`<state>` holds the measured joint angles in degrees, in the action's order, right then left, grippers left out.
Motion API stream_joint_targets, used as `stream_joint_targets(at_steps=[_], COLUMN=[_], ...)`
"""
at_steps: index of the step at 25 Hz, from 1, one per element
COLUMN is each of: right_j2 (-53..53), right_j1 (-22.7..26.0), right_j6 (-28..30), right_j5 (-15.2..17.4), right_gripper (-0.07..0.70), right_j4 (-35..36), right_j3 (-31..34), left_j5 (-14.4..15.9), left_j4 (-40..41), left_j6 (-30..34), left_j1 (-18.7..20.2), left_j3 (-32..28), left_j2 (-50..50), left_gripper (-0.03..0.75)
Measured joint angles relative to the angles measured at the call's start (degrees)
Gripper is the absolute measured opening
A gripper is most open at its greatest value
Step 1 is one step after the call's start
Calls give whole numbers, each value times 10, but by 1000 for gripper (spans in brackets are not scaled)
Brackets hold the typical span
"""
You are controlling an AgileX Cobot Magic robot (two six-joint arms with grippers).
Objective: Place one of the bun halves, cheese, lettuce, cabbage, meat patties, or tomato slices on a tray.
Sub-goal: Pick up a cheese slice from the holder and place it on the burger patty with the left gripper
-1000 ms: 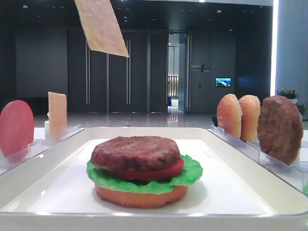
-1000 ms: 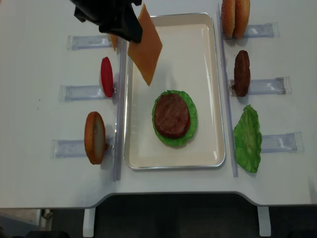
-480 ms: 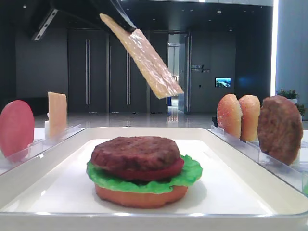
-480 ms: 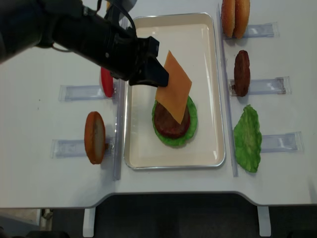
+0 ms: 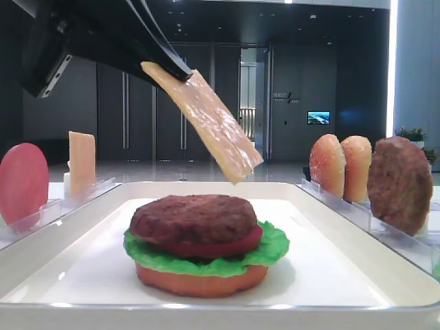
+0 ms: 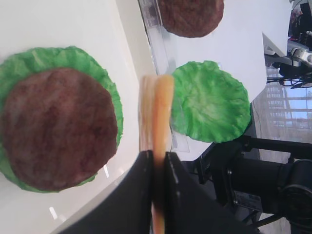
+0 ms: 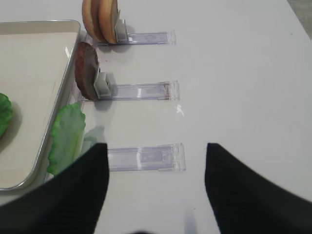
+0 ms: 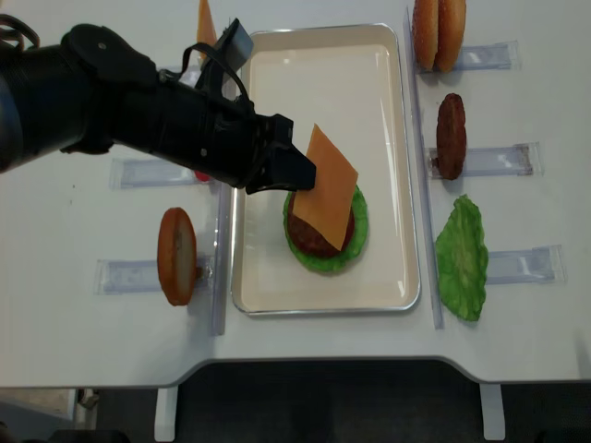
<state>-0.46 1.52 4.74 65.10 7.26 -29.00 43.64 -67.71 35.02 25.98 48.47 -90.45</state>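
At frame centre, the white tray (image 8: pixel 379 74) carried the stacked burger, patty (image 8: pixel 309 235) uppermost. The left gripper (image 8: pixel 294 171), nearer, was clamped on the cheese slice (image 8: pixel 328 189), which I saw slanting down-right above the patty, clear of it. The right gripper (image 7: pixel 156 170) stood open, idle.

Cheese (image 5: pixel 206 124): thin slice, glossy, waxy whitish sheen, pale orange-tan.
Meat patty (image 5: pixel 193 217): rough, grainy, matt dark brown.
Lettuce (image 5: pixel 271 247): ruffled, plastic-looking, slightly shiny green.
Tomato slice (image 5: pixel 23 182): smooth, matt pinkish-red.
Bun halves (image 5: pixel 340 165): speckled golden crust, low sheen.
Tray (image 8: pixel 369 55): smooth, glossy white with a bright reflective rim.
Racks (image 7: pixel 141 158): clear plastic.
Counter (image 7: pixel 243 73): smooth matt white.
Left end effector (image 8: pixel 286 171): matt black casing.
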Motion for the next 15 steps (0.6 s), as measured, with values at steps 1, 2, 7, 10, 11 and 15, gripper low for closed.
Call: stream_joint_targets(at_steps=[1,2,7,10,11,15], right_j2=[0,0,0,0,0,0], right_j1=[0,0,0,0,0,0], right_j6=[0,0,0,0,0,0], right_j5=[0,0,0,0,0,0], right_gripper=[416,416,416,416,416,416], right_j4=[0,0,0,0,0,0], right_j3=[0,0,0,0,0,0], left_j5=[-3,-5,-18,-23,-24,-29], left_j4=[-3,-8,-32,-50,-51,-52], left_j6=[5,9,39,56,59,69], left_j1=[0,0,7,11,11,11], left_j3=[-1,-5,-11,-11,-11,-11], left_j2=[0,-1,-18,-31,-34,-41], left_gripper=[31,31,31,31,31,31])
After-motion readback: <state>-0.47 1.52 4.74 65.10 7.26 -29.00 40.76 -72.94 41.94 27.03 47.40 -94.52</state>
